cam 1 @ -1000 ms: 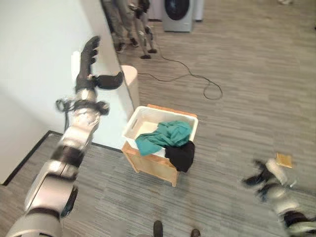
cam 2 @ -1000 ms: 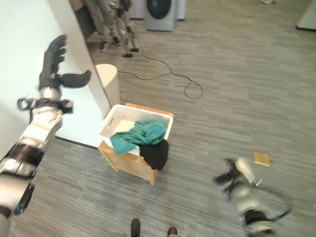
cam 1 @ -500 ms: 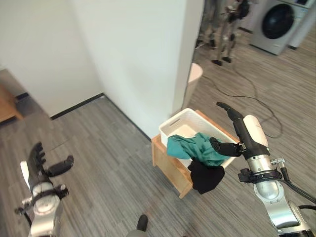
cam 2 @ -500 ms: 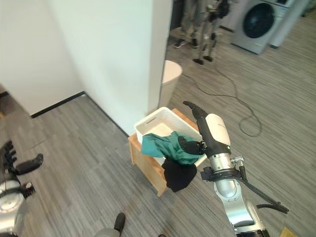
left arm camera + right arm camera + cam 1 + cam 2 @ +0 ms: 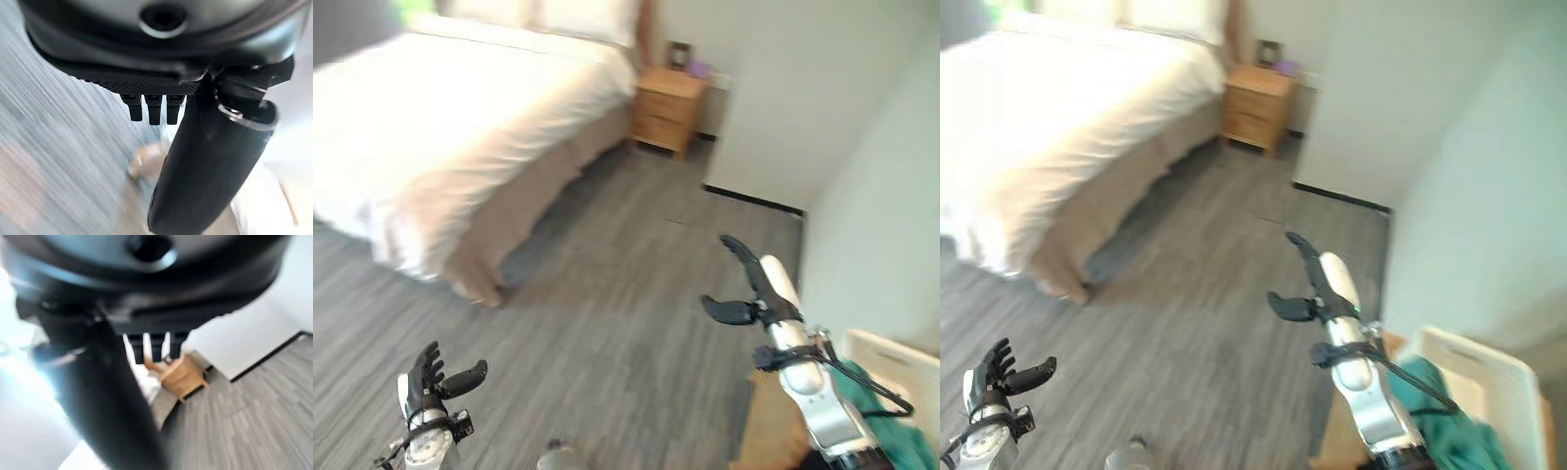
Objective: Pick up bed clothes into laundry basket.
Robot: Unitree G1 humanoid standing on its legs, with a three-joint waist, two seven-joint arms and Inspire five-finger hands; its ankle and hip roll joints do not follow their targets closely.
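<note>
Laundry basket (image 5: 1489, 392) holding teal cloth (image 5: 1440, 416) at right, white bed (image 5: 431, 127), grey plank floor (image 5: 607, 323), both hands (image 5: 435, 377) (image 5: 744, 294) spread, empty.

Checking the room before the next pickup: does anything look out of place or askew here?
Little stands out. Teal clothing spills over the rim of the white laundry basket instead of lying fully inside. The bed looks made and tidy. Both the left hand and right hand are open and hold nothing.
</note>
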